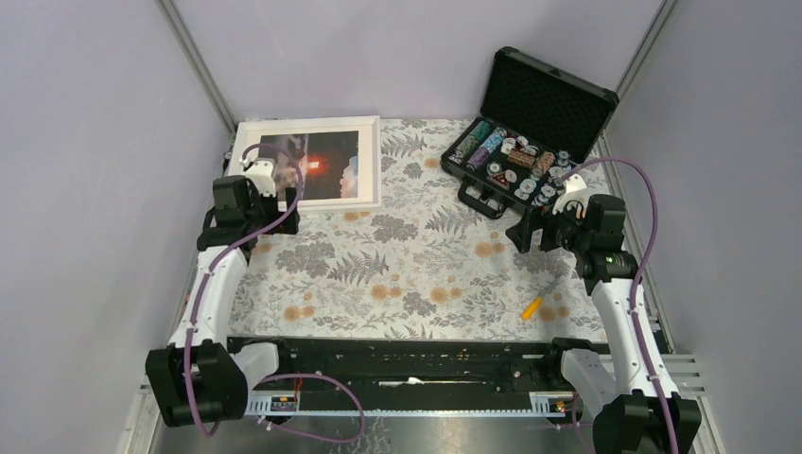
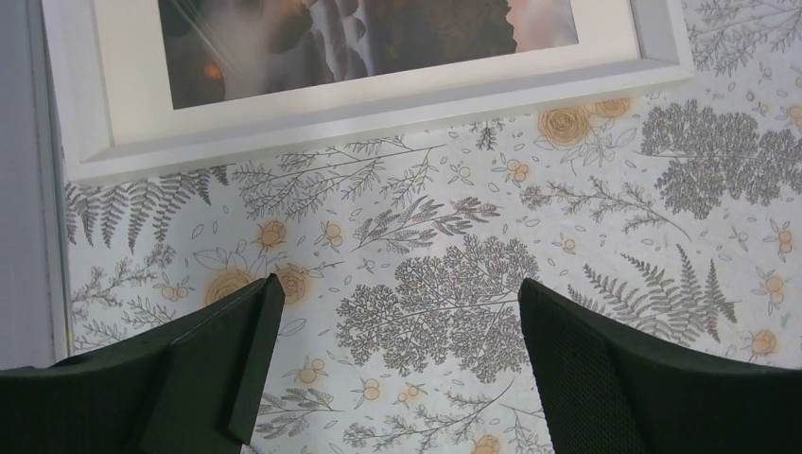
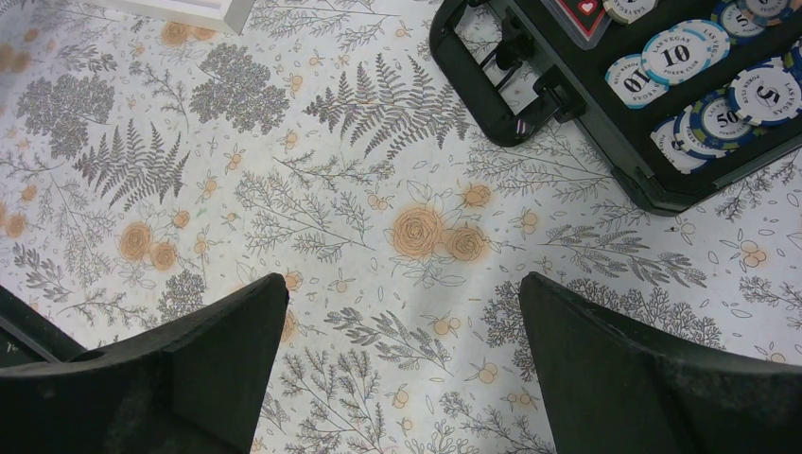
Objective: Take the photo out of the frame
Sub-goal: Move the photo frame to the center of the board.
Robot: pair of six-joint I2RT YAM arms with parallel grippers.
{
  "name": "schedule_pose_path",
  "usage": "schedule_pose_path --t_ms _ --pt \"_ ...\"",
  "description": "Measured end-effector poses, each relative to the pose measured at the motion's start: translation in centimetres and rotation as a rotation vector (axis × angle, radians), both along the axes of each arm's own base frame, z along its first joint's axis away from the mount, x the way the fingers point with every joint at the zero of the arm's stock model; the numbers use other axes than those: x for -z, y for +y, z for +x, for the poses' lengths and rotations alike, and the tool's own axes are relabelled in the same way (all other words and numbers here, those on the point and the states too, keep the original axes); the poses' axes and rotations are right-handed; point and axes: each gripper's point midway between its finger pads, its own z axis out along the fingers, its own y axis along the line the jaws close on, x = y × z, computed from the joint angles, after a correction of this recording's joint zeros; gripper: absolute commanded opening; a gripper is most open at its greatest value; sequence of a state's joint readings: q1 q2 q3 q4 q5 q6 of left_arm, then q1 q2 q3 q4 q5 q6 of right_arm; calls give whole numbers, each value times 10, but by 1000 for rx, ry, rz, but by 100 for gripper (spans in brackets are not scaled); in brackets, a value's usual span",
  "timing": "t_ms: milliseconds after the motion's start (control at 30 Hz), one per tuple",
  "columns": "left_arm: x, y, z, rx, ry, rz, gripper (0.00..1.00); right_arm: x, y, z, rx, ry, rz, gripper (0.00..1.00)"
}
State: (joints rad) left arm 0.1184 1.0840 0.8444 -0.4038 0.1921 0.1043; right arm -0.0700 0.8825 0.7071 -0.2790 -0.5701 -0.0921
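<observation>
Both end effectors stand released, fingers spread wide with nothing between them. In the left wrist view the left end effector hangs over bare floral cloth, and the white frame crosses the top of the picture, apart from both fingertips. In the right wrist view the right end effector hangs over the same cloth, with the black poker chip case in the upper right, also untouched.

Seen from above, the frame lies flat and face up in the upper left of the patterned surface, close to the back left corner. The photo sits inside it behind a pale mat, its orange-red glow at centre, partly hidden by the left arm. The case stands open at the upper right, lid raised, chips in its tray. A small orange object lies at the lower right, near the right arm; what it is cannot be told.
</observation>
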Motion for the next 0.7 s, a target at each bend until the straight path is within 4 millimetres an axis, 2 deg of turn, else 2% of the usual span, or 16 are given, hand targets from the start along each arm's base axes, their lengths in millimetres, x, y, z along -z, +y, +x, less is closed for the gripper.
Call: schedule_pose_path --t_ms 100,300,533,700 --pt "0 -1 4 51 17 26 99 1 0 0 -2 5 1 100" --pt "2 -1 28 261 81 152 99 1 5 -2 -30 10 20 100" --pt "29 10 56 501 199 315 99 1 9 -3 -56 11 29 100" --pt "45 17 73 644 261 392 99 11 10 -5 -73 52 26 100"
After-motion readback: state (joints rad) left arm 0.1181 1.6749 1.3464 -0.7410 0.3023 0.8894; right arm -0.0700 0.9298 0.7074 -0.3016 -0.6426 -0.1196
